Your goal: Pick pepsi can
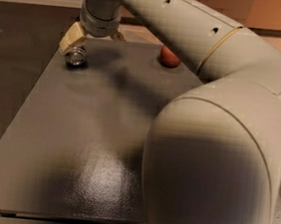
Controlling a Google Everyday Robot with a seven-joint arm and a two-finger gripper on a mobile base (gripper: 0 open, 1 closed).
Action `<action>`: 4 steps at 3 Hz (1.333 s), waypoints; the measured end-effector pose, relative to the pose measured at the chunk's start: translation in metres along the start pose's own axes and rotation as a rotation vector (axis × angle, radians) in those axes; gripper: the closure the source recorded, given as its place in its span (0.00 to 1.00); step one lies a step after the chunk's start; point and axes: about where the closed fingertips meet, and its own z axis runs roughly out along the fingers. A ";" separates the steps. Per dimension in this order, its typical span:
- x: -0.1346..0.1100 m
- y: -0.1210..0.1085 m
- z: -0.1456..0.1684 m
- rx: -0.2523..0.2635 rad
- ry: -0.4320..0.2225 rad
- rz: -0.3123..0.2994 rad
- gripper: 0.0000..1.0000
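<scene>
The pepsi can (76,56) lies on its side at the far left corner of the dark table (78,127), its shiny silver round end facing me. My gripper (94,41) hangs just above and behind the can, at the table's far edge. It is open, with nothing held. Its left tan finger (70,38) is right over the can and its right finger (119,35) is off to the right of it. I cannot tell whether the left finger touches the can.
A red apple (170,57) sits at the far edge right of the gripper, partly hidden by my arm. My large arm link (215,167) fills the right half of the view. The table's left edge drops to dark floor (9,70).
</scene>
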 end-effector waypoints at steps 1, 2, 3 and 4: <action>-0.011 0.015 0.008 -0.002 0.009 0.009 0.00; -0.019 0.029 0.018 -0.005 0.024 0.012 0.00; -0.026 0.034 0.029 -0.002 0.044 0.018 0.00; -0.032 0.033 0.040 0.006 0.067 0.027 0.00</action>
